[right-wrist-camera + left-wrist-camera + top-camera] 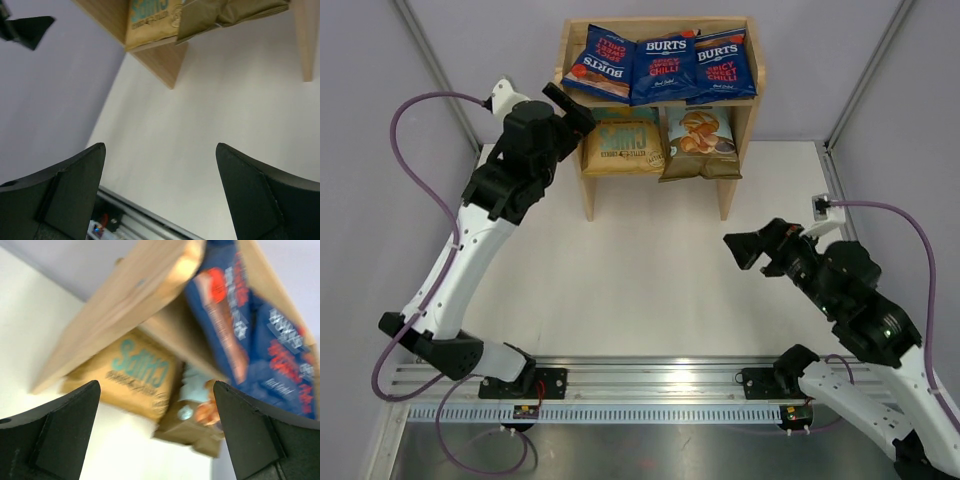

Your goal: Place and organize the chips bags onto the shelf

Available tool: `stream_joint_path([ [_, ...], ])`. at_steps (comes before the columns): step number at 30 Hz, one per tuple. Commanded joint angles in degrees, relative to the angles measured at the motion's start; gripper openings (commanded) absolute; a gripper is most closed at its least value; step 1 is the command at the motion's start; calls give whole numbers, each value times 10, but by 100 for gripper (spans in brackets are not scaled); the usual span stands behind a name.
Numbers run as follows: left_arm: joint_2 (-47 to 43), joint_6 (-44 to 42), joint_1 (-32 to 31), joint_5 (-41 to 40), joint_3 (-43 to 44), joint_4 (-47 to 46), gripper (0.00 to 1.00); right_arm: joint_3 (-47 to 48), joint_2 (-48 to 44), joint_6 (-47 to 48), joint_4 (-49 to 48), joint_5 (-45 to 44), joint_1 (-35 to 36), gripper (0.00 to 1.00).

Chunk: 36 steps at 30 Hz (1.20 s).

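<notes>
**All five bags shelved, left fingers open at the upper tier**

I had the left fingers (572, 108) spread wide and holding nothing, with the light wooden two-tier shelf (588, 190) just ahead of them. Just beyond their tips, on the upper tier, lay the three small dark-blue Burts bags (663, 68), side by side with edges overlapping, the nearest one tilted. Below the tips, on the lower tier, stood the larger yellow bag (623, 145). The pale-blue-and-brown bag (700, 142) touched it on the far side. The right fingers (750, 248) were also wide open and empty, hovering over the white counter (650, 280) with the shelf well ahead of them.

I judged the placing done and the step in hand to be clearing the left arm away. To do it well I would draw the fingers straight back along their own line, held open, so neither tip catches the tilted bag's corner or nudges the side panel. The upper row seemed to overhang the front edge, so a snag could drag a bag off.
</notes>
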<state>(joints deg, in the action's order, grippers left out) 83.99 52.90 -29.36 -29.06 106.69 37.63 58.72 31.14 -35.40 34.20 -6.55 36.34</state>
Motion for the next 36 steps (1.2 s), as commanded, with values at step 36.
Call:
stream_joint_path([
  [36,-541,-432,-3,107,-605,-6,99,-25,8,210,113,-238,-50,99],
])
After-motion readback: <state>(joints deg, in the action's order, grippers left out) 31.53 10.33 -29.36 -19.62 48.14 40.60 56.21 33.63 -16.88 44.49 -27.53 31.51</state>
